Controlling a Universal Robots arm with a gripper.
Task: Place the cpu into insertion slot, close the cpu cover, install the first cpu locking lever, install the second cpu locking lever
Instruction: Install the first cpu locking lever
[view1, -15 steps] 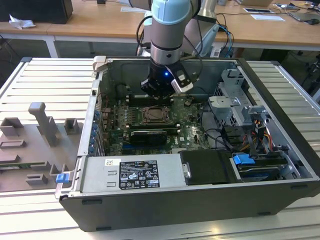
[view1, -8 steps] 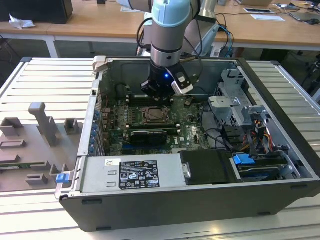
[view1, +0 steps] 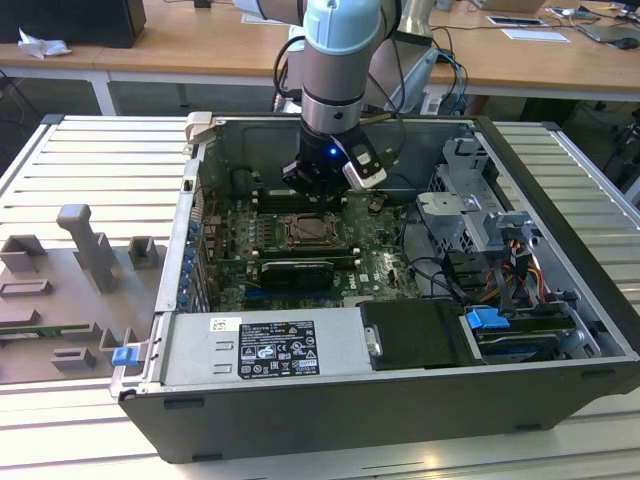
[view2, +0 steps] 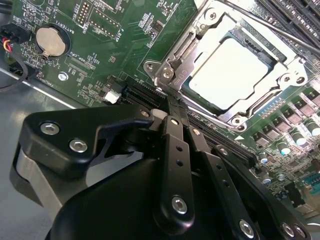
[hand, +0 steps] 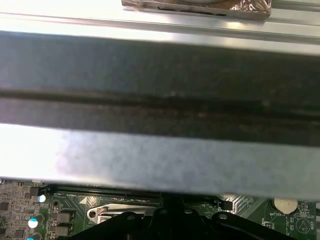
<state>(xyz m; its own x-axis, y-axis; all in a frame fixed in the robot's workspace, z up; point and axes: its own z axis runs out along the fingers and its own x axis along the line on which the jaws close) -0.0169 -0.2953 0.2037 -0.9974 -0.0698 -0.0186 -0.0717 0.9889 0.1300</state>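
In the exterior view, a grey fixture plate (view1: 70, 290) with moulded blocks lies at the exterior view's left, on a ribbed metal table (view1: 100, 170). Beside it stands an open computer case (view1: 330, 420), its power supply (view1: 265, 350) along the near edge bearing a white label whose print cannot be made out. Further in lies the green motherboard (view1: 230, 250), with a long black card (view1: 292, 272) just in front of the slot (view1: 313, 231). The arm (view1: 338, 60) comes down from above, and the gripper (view1: 322, 185) hangs just behind the slot, a blue light glowing on its wrist. To the exterior view's right sit drive cages (view1: 470, 215), bundled cables and a blue tab (view1: 487, 322).

In the second wrist view, a round coin cell (view2: 50, 41) sits on the board; fine white lettering around it is too small to read. The gripper's black fingers (view2: 175, 125) are pressed together, gripping nothing, their tips near the cover's corner hinge. The cover (view2: 210, 30) lies flat over the slot, and the cpu (view2: 232, 70) sits inside it, its pale face showing through the cut-out.

In the first wrist view, the case wall (hand: 160, 165) crosses the frame, with a strip of board below.
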